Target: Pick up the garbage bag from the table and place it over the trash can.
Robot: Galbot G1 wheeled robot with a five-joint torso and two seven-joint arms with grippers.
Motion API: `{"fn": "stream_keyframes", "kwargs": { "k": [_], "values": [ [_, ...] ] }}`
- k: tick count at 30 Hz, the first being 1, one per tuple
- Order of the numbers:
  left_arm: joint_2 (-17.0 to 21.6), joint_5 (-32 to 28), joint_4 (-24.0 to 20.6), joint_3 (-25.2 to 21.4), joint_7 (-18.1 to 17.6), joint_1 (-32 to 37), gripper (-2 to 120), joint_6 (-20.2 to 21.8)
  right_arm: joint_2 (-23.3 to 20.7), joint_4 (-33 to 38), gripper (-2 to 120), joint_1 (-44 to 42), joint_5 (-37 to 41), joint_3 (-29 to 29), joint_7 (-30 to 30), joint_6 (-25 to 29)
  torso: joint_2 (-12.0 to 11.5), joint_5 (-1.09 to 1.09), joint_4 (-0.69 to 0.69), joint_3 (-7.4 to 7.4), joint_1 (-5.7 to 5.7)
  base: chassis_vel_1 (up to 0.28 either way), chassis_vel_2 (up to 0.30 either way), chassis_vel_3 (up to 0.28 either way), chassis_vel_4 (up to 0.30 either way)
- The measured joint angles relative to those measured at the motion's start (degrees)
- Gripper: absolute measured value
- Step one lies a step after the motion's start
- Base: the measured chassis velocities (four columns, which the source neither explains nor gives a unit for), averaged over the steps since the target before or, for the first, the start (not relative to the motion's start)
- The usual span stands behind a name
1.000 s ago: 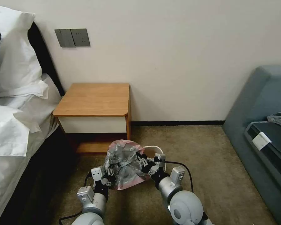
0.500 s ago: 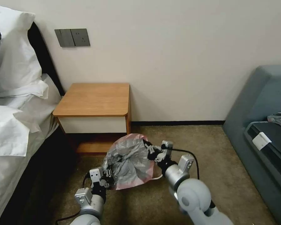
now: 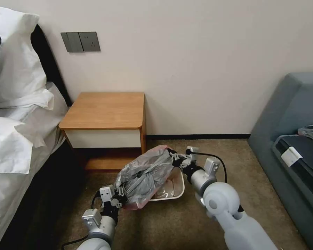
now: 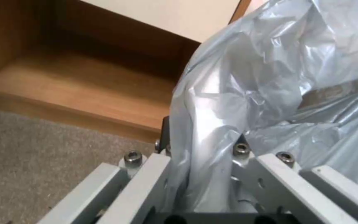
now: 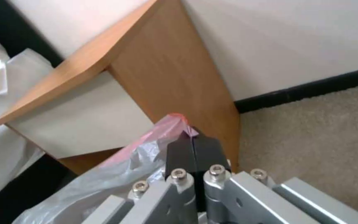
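The garbage bag [image 3: 146, 175], wrinkly grey plastic with a pinkish-red rim, hangs stretched between both grippers above the trash can [image 3: 175, 192]. My left gripper [image 3: 121, 195] is shut on the bag's near edge; grey plastic [image 4: 249, 93] is pinched between its fingers. My right gripper [image 3: 173, 155] is shut on the far pink rim [image 5: 175, 123], close to the table's side. The cream-white trash can stands on the carpet, its left part hidden under the bag. The table [image 3: 106, 110], a wood-topped nightstand, stands behind against the wall with a bare top.
A bed with white pillows [image 3: 14, 104] lies to the left. A grey-blue sofa [image 3: 295, 139] stands at the right. Open carpet [image 3: 226, 159] lies between the trash can and the sofa. The nightstand's low shelf [image 4: 75, 90] is right behind the bag.
My right gripper moved up and away toward the wall, pulling the bag's rim with it and stretching the bag open. The trash can's right part became uncovered. My left gripper stayed nearly in place.
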Motion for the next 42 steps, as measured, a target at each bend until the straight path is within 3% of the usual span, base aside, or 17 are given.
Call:
{"fn": "stream_keyframes", "kwargs": {
  "k": [8, 32, 42],
  "values": [
    [-0.09, -2.36, 0.05, -1.39, 1.35, -0.29, 4, -0.12, -0.71, 0.89, 0, -0.54, 4.59, 2.07, 2.61, -2.18, 0.0, 0.0, 0.0, 0.0, 0.0, 0.0, 0.0, 0.0, 0.0],
    [0.68, -9.49, 0.71, -3.98, 2.39, -1.82, 4, 1.12, -0.1, 4.84, -1, -6.13, 12.21, 7.42, 0.45, -3.94, 0.0, -0.01, 0.0, 0.0, 0.0, 0.0, 0.0, 0.0, 0.0],
    [1.1, -9.17, 1.4, -4.39, 2.64, -2.53, 4, 0.8, -0.93, 12.51, 32, -9.65, 14.9, 11.99, 2.38, -4.12, 0.0, -0.01, 0.0, 0.0, 0.0, 0.0, 0.0, 0.0, 0.0]
  ]
}}
